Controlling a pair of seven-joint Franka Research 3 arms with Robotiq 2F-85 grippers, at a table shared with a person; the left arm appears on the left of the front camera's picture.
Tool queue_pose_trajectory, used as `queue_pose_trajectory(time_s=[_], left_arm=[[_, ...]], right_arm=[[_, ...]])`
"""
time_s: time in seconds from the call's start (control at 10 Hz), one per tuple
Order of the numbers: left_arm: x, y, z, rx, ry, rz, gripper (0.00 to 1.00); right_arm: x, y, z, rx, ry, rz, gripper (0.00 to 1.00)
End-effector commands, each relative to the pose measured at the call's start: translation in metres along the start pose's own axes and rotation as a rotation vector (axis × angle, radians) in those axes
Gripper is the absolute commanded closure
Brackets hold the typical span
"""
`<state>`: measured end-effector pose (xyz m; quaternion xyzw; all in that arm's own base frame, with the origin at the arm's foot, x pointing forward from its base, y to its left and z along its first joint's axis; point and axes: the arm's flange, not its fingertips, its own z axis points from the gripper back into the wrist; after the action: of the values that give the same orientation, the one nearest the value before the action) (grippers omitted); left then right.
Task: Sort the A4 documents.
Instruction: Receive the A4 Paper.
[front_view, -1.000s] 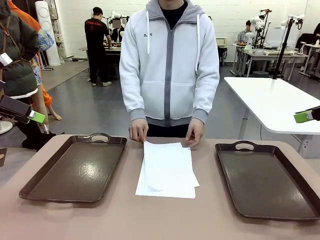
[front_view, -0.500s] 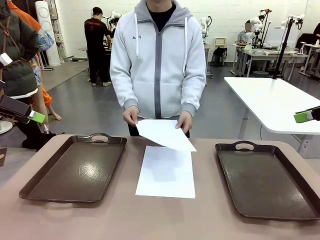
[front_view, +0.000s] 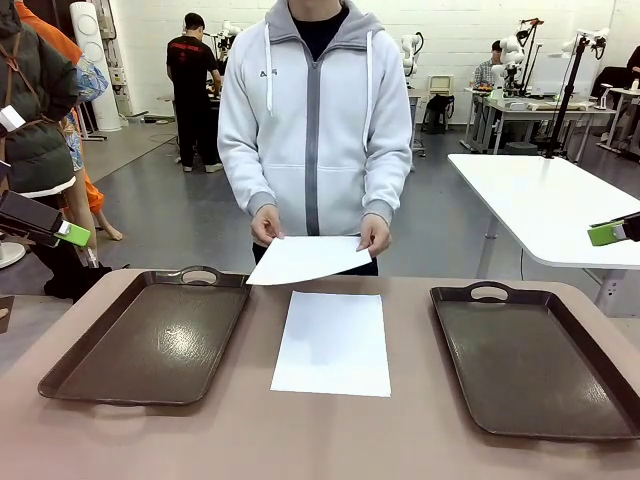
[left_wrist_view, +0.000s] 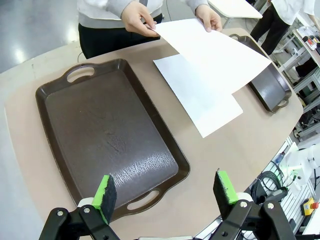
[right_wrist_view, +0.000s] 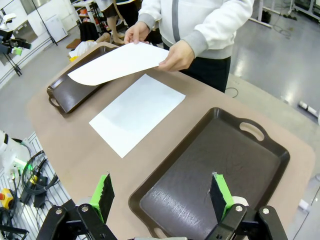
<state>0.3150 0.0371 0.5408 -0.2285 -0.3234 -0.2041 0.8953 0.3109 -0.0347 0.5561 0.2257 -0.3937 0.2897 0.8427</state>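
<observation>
One of the A4 documents (front_view: 333, 343) lies flat on the table between two dark brown trays. A person at the far side holds another white sheet (front_view: 308, 258) in both hands, just above the table's far edge and slanting toward the left tray (front_view: 150, 335). The right tray (front_view: 540, 355) has nothing in it. My left gripper (left_wrist_view: 165, 190) hovers open over the near end of the left tray (left_wrist_view: 105, 135), with nothing between its fingers. My right gripper (right_wrist_view: 161, 192) hangs open above the near end of the right tray (right_wrist_view: 215, 165). Both sheets, lying (right_wrist_view: 135, 112) and held (right_wrist_view: 117, 62), are far from it.
The person's hands (front_view: 375, 235) are over the far middle of the table. A white table (front_view: 550, 200) stands beyond the right corner. Green pads of my left gripper (front_view: 72, 235) and right gripper (front_view: 605, 234) sit at the picture's edges, off the tabletop.
The person lifted the top sheet off the pile and now holds it above the far edge, swung toward the left tray. One sheet stays flat. Neither gripper moved.
</observation>
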Motion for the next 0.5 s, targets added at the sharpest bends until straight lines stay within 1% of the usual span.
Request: queue_pose_trajectory(time_s=[0.0, 0.4], left_arm=[[-0.0002, 0.0000, 0.0009, -0.017, -0.007, -0.009, 0.00], [-0.0002, 0.0000, 0.0009, -0.017, -0.007, -0.009, 0.00]], right_arm=[[-0.0008, -0.0005, -0.0009, 0.017, -0.003, 0.008, 0.00], [-0.0008, -0.0005, -0.0009, 0.017, -0.003, 0.008, 0.00]])
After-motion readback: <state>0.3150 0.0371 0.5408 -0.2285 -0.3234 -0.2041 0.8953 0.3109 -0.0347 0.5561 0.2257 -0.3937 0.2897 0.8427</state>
